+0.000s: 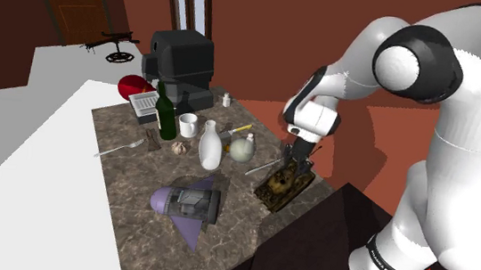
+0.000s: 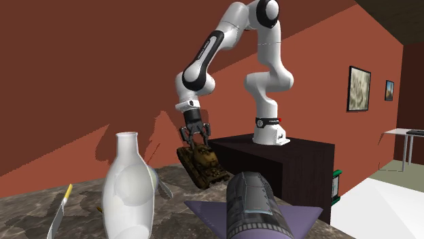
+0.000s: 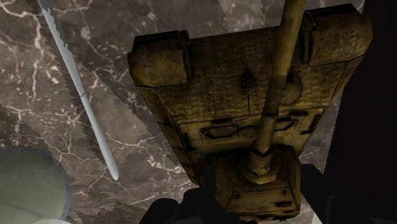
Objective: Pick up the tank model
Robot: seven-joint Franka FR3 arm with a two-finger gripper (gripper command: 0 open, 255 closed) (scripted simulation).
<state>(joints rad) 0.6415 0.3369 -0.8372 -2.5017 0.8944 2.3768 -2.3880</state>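
Note:
The tank model (image 1: 281, 185) is olive-brown and weathered, with a long barrel. It is at the marble table's (image 1: 132, 227) edge nearest the stand. In the second exterior view the tank (image 2: 202, 163) hangs tilted, its upper end under my gripper (image 2: 193, 139). My gripper (image 1: 300, 162) comes down on it from above, shut on its turret end. In the wrist view the tank (image 3: 248, 95) stretches away from my gripper (image 3: 257, 198), and the black fingers (image 3: 191, 209) clasp the turret from both sides. I cannot tell whether the tank's lower end touches the table.
A purple and grey spaceship model (image 1: 188, 204) lies toward the table's front. A white bottle (image 1: 211, 145), a round flask (image 1: 243, 147), a dark green bottle (image 1: 166, 114), a mug (image 1: 187, 124) and a knife (image 3: 83, 95) stand nearby. A black coffee machine (image 1: 181, 62) stands at the back.

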